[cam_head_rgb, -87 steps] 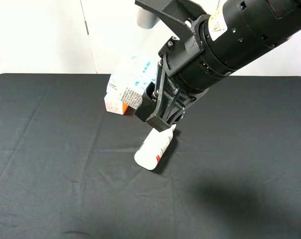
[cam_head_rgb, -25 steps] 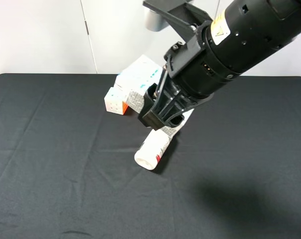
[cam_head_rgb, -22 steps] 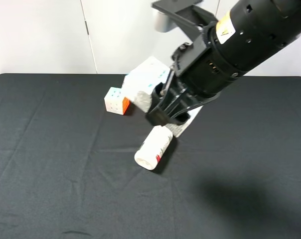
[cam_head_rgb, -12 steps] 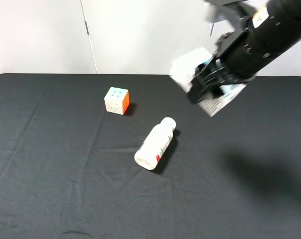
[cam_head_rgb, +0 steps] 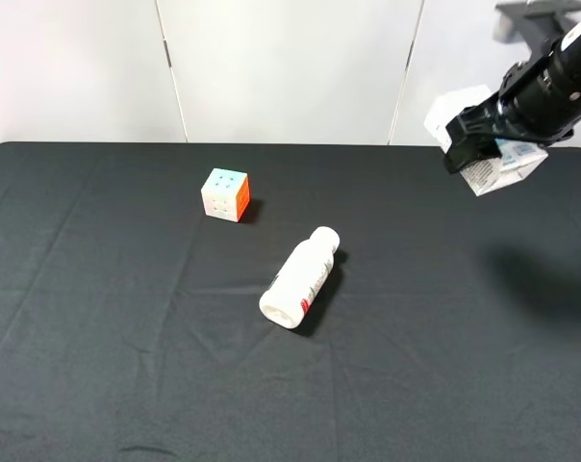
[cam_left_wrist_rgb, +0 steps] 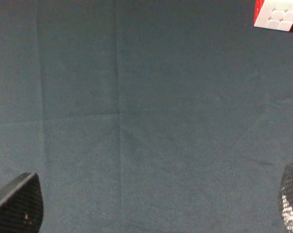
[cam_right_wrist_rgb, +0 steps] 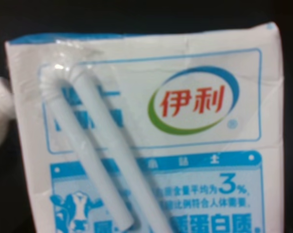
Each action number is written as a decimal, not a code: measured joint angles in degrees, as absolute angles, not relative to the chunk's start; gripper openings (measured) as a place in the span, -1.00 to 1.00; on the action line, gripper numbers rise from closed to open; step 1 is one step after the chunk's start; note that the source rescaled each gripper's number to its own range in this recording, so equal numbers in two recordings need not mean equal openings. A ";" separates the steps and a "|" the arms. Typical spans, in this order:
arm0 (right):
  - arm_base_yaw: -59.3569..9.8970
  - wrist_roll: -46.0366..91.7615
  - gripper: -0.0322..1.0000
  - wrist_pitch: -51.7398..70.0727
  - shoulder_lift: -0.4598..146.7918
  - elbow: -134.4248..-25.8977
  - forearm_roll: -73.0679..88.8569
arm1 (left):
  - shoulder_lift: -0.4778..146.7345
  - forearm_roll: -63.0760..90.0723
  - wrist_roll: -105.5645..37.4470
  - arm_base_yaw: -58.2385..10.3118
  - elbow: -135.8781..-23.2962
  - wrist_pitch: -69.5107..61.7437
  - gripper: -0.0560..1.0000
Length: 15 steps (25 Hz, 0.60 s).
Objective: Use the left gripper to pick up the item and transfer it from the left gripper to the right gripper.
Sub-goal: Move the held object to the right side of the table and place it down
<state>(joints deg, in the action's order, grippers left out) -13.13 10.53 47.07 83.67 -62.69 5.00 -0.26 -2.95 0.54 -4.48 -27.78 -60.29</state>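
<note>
Carton (cam_head_rgb: 491, 173): off the desk (cam_head_rgb: 127, 337), pinched in my right gripper (cam_head_rgb: 468, 144) at far right, so the handover looks done. Left gripper (cam_left_wrist_rgb: 154, 201): spread, empty, nothing left to hold. Cube (cam_head_rgb: 225, 194), bottle (cam_head_rgb: 298, 279): unused, lying apart on desk

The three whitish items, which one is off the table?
The carton, held up by the right gripper; the bottle and cube rest on the cloth.

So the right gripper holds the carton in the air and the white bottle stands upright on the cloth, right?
No: the white bottle lies on its side, as the exterior high view shows. The right gripper does hold the carton in the air.
</note>
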 joint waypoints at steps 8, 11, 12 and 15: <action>-12.04 10.59 -0.93 44.25 93.49 -62.59 5.48 | -0.26 -2.95 0.54 -4.48 -27.78 -60.29 1.00; -12.04 10.59 -0.93 43.17 97.38 -62.59 5.48 | -0.26 -2.95 0.54 -4.48 -27.78 -60.29 1.00; -12.04 10.59 -0.93 42.72 98.75 -62.59 5.42 | -0.26 -2.95 0.54 -4.48 -27.78 -60.29 1.00; -12.04 10.59 -0.93 41.60 102.41 -62.59 5.26 | -0.26 -2.95 0.54 -4.48 -27.78 -60.29 1.00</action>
